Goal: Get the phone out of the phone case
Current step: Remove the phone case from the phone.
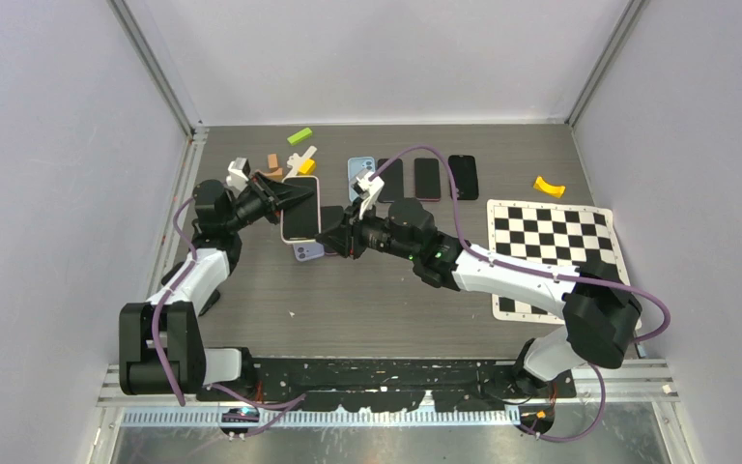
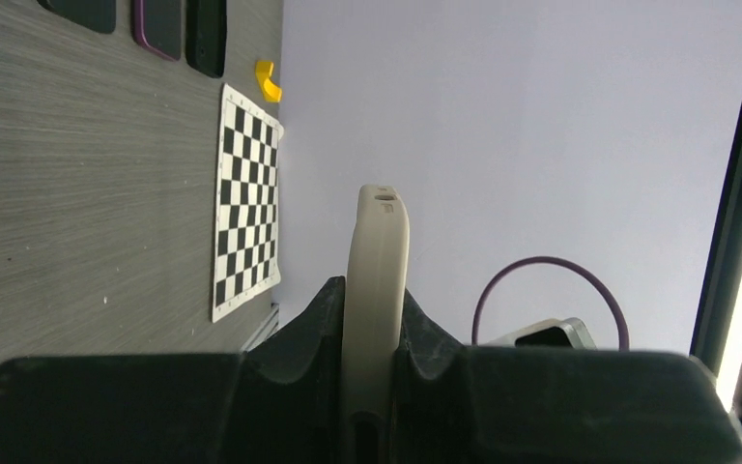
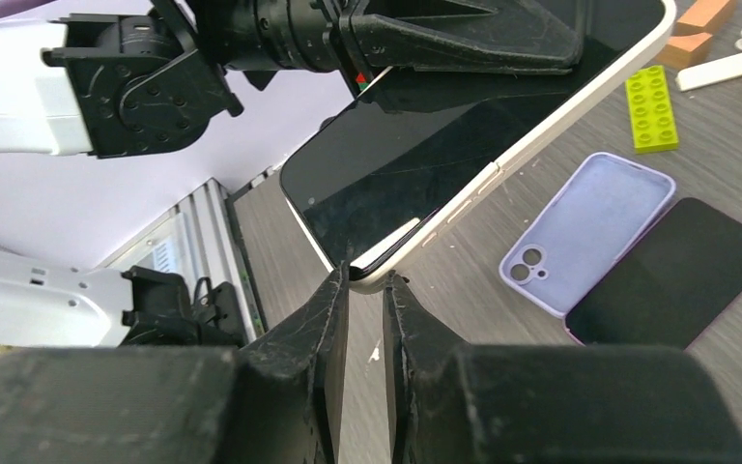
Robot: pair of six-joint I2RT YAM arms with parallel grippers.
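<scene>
The task is judged unfinished. The phone (image 1: pixel 301 222) is held off the tabletop (image 1: pixel 386 309) at centre-left of the top view, apparently inside its cream case (image 2: pixel 377 280). It is clamped by the left end effector (image 1: pixel 299 197), and the right end effector (image 3: pixel 367 285) is pinched on the case's lower corner; the peeling is not yet done. The case's edge between the left fingers is shown in the left wrist view. The screen, side buttons and a purple case (image 3: pixel 585 227) at right are shown in the right wrist view.
</scene>
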